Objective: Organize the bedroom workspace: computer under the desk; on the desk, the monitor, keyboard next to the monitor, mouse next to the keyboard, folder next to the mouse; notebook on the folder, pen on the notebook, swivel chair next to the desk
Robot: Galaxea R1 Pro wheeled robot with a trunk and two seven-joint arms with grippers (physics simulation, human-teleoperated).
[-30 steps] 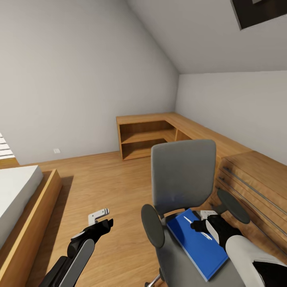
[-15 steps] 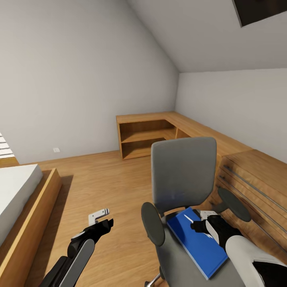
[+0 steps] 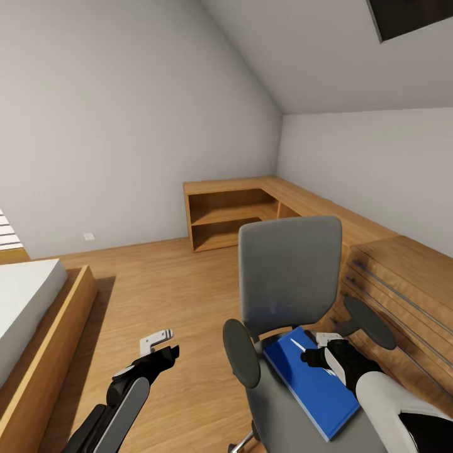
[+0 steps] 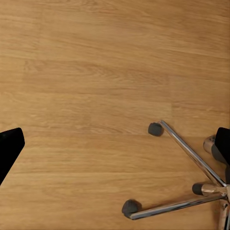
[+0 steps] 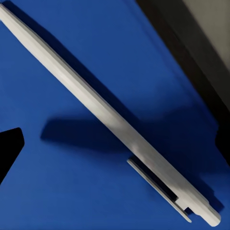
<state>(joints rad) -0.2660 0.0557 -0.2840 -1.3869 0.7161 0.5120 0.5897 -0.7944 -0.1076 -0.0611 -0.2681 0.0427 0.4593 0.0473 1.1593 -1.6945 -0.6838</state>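
While the folder [image 3: 313, 385] lies on the chair [image 3: 289, 296] seat, its long edge running toward the backrest, the pen [image 5: 108, 115] rests on its blue cover. Right pincer [image 3: 313, 355] hovers over the pen near the folder's back edge, fingers apparently apart. Left pincer [image 3: 160, 349] hangs apart above the floor [image 4: 96, 86].

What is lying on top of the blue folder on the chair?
A pale pen lies on the folder. The right gripper hangs over it and covers part of the folder there.
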